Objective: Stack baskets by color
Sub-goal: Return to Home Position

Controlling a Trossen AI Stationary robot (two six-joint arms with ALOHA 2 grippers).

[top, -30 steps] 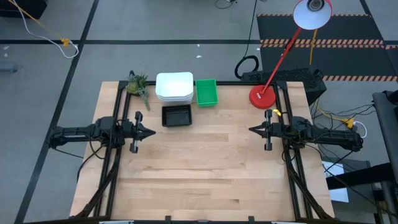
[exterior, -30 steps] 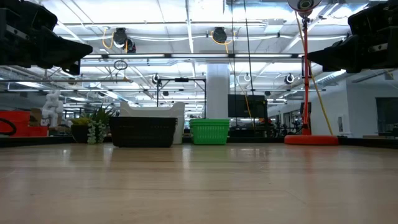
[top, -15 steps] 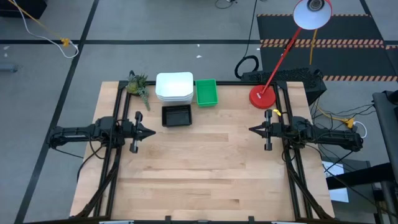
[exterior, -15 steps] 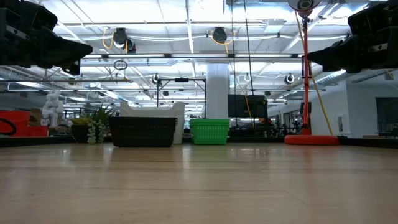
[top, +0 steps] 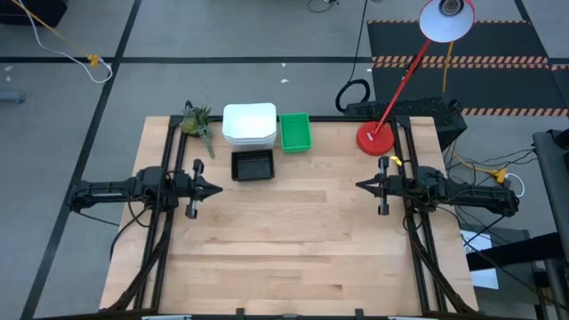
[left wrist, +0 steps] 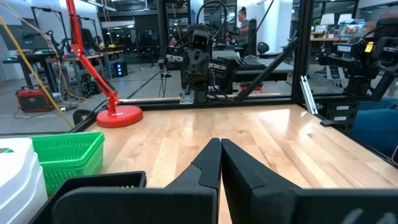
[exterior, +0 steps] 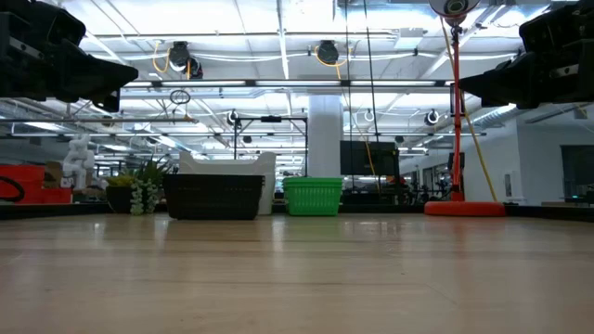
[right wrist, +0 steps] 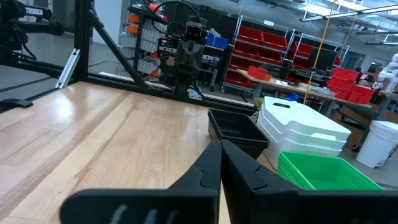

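Note:
At the table's far side stand three piles of baskets: a white stack (top: 249,124), a green mesh one (top: 295,132) right of it, and a black mesh one (top: 252,165) in front of the white stack. All rest by their bottoms on the wood. The same piles show in the right wrist view: white (right wrist: 301,127), green (right wrist: 323,171), black (right wrist: 236,129). My left gripper (top: 219,188) hovers shut at the table's left side, pointing level toward the right. My right gripper (top: 359,186) hovers shut at the right side, pointing toward the left. Neither touches anything.
A red round lamp base (top: 375,138) with a slanting red pole stands at the far right corner. A small green plant sprig (top: 197,123) lies at the far left. Black frame rails (top: 169,169) run along both sides. The middle and near part of the wooden table (top: 293,249) is bare.

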